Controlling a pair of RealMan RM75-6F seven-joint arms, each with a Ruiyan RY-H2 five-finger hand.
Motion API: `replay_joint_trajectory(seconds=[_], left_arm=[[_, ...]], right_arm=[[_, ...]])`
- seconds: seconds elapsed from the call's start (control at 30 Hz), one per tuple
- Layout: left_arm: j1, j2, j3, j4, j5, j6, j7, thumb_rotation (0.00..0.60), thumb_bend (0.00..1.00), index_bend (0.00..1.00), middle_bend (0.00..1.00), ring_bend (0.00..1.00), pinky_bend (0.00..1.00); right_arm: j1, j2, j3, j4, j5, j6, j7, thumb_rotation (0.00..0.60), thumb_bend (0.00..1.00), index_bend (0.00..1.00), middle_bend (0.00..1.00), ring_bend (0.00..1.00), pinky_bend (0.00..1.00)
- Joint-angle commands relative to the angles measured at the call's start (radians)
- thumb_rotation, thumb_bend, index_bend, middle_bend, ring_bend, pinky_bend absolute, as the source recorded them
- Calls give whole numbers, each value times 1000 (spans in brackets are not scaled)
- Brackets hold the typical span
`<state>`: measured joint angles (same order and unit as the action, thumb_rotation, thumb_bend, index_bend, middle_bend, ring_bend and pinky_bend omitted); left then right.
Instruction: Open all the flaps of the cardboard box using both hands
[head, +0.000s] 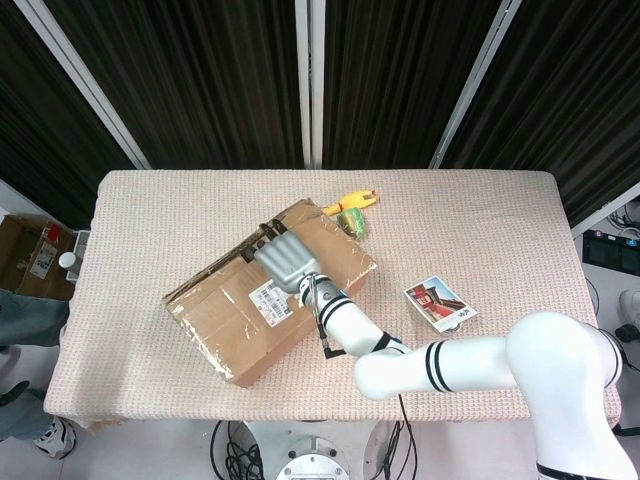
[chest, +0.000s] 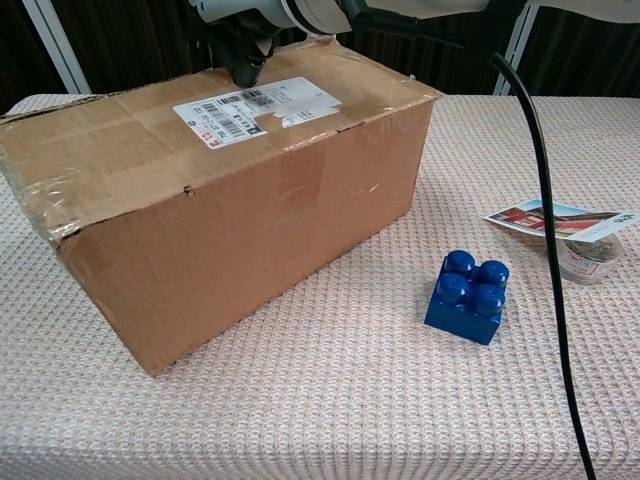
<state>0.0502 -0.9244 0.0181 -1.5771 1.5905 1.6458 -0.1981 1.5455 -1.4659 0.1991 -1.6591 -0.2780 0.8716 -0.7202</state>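
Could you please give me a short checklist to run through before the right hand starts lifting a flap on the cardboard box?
1. Right hand is over the cardboard box top: ok.
2. Fingertips reach the top seam by the shipping label: ok; whether they are hooked under a flap edge: cannot tell.
3. Flaps are free to lift: cannot tell; all lie flat and glossy tape shows at the left corner.
4. Left hand is in place to help: not ok, neither view shows it.
5. Blue block and photo card stand clear of the box: ok.
6. Yellow-green toy sits close to the box's far corner: cannot tell if touching.
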Motion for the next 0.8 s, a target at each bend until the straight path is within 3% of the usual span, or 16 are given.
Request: replay_joint_trajectory(seconds=[0.03,0.2,0.4,0.6,0.8], left_arm=[[0,0,0,-1,0,-1,-1,600,61,59,77,54,200],[-4,5,-2,-9,-2,-10,-6,600,60,59,77,54,200],[-15,19,-2,-29,1,-28,-12,600,61,59,78,54,200],[-24,30,-3,-59,11,-36,7,600,61,59,77,53,200],[-33,40,-5,-93,16,-44,31,600,60,59,77,53,200]], right_arm=[[-5,18,11,-21,-10,10,10,600,1000,307,303,0,0],[-10,95,35,-113,-12,20,15,600,1000,307,312,0,0],[-27,268,92,-283,61,-21,75,600,1000,284,333,0,0],[-85,443,124,-411,10,-50,144,600,1000,275,335,0,0],[-140,649,136,-525,25,-185,239,600,1000,250,343,0,0]])
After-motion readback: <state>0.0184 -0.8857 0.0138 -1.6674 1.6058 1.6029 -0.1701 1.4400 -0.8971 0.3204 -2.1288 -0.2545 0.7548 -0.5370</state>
